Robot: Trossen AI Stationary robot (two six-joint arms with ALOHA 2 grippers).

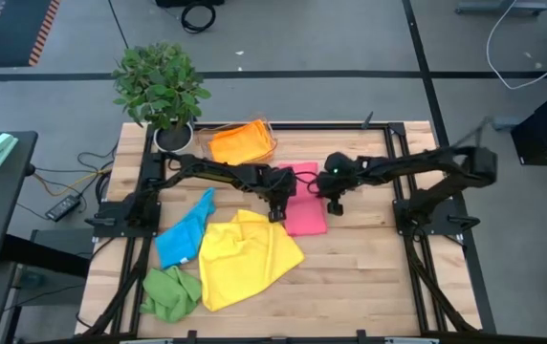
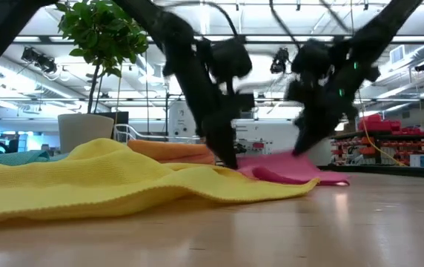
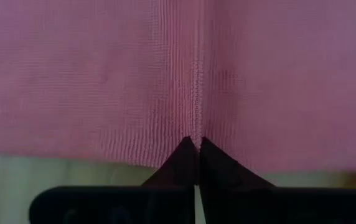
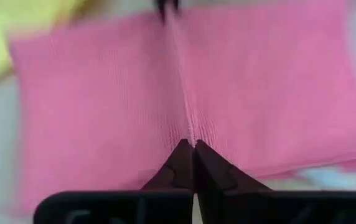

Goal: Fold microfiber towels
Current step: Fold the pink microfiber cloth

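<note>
Pink towel [image 1: 305,212], long axis front-to-back

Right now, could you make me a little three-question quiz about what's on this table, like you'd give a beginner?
1. True or false: both grippers are pinched shut on the pink towel.
2. Which towel lies in the clear plastic tray? A) green B) orange C) blue
3. Fill in: the crumpled green towel lies just left of the ______ towel.

Key:
1. True: the left gripper and right gripper each pinch its edge.
2. B, the orange towel.
3. Yellow: the yellow towel is spread beside it; the blue towel lies above the green one in the high view.
</note>
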